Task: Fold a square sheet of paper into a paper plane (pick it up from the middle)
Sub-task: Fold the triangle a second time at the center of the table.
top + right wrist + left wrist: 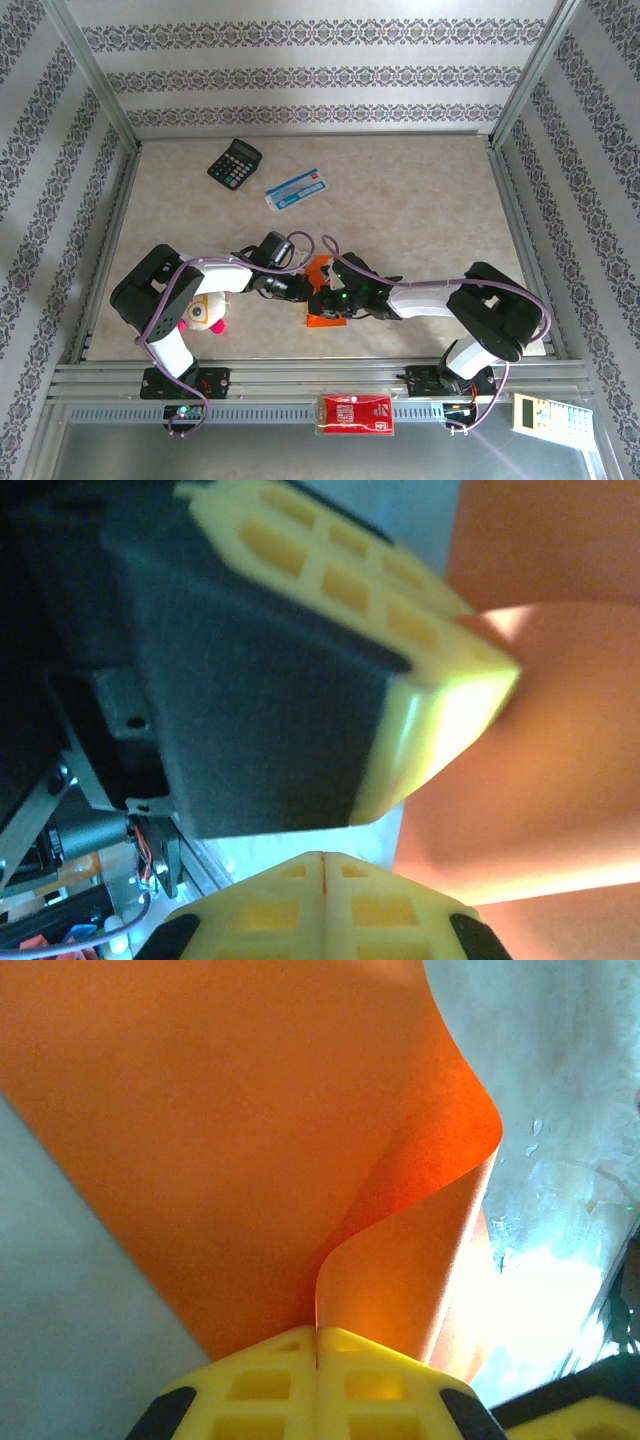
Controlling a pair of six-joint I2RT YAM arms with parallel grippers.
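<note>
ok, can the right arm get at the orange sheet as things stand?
Probably yes: the right gripper, shut, sits beside the orange sheet, though the left gripper, pinching that sheet, crowds it.

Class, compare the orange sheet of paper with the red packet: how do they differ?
The orange sheet is plain; the red packet carries white print. The orange sheet curls, pinched by the left gripper; the red packet lies flat on the front rail, untouched. Both are warm-coloured.

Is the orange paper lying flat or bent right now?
Bent: the orange paper curls in a smooth wave, rising from the shut left gripper that pinches it.
</note>
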